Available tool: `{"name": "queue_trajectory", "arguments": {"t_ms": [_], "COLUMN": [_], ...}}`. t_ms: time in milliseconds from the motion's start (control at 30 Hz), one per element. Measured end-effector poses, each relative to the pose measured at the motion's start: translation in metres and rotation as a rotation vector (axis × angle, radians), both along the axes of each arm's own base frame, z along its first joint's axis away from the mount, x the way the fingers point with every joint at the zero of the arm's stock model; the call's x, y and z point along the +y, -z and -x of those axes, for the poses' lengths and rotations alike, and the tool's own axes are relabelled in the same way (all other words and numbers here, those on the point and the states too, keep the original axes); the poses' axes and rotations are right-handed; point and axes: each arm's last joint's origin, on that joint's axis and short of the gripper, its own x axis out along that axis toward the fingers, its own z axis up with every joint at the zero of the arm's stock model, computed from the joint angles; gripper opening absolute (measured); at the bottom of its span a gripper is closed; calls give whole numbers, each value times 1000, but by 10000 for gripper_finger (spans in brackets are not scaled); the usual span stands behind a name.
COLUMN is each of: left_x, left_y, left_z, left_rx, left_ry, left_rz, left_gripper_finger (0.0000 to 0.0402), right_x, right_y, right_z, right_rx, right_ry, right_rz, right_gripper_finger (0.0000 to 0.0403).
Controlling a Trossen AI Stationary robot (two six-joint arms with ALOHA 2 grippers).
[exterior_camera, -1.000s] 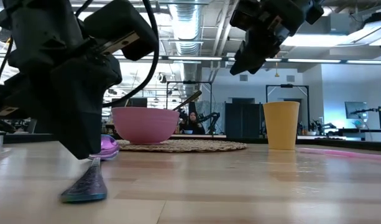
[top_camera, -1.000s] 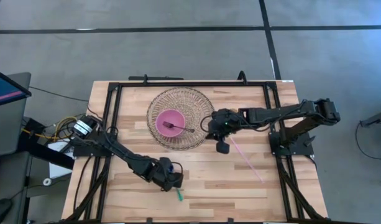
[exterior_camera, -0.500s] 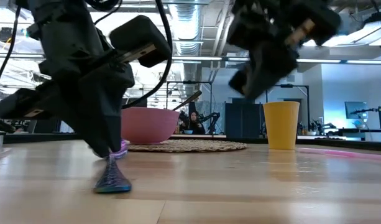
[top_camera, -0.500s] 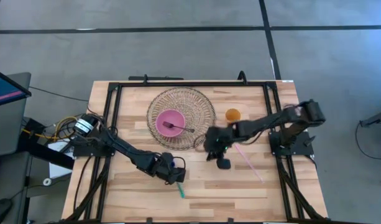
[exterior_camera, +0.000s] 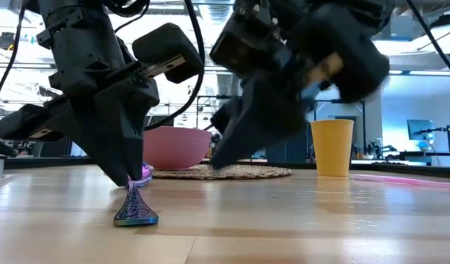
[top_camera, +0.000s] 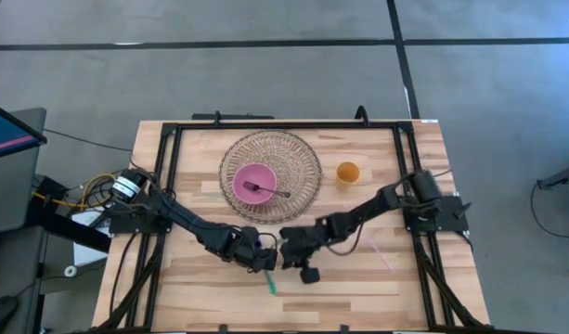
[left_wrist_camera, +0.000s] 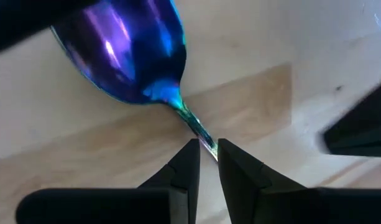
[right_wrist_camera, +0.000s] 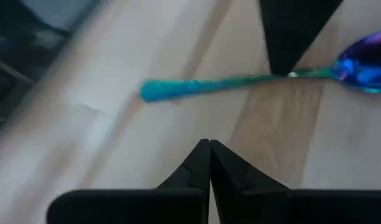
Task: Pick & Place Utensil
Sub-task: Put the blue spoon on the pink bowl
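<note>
Two arms low beside spoon (left_wrist_camera: 125, 53)

In the low view the right tool (exterior_camera: 232, 150) is smeared by motion blur, so its fingers cannot be made out. In the high view the left tool (top_camera: 263, 262) covers the bowl end of the spoon (top_camera: 270, 286), leaving only the handle at its 5 o'clock. In the left wrist view the spoon's handle disappears between the fingers (left_wrist_camera: 187, 165).
</note>
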Motion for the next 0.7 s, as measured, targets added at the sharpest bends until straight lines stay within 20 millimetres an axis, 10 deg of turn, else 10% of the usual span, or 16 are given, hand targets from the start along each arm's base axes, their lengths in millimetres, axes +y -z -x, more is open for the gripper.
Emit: {"name": "queue_trajectory", "arguments": {"t_ms": [700], "left_x": [-5], "left_y": [1], "left_z": [7], "left_rx": [2], "left_ry": [15], "left_rz": [-11], "left_gripper_finger": [57], "right_x": [30], "right_y": [26], "right_z": [-22], "right_rx": [-167], "right_ry": [101], "right_rz": [132], "right_gripper_finger": [0]}}
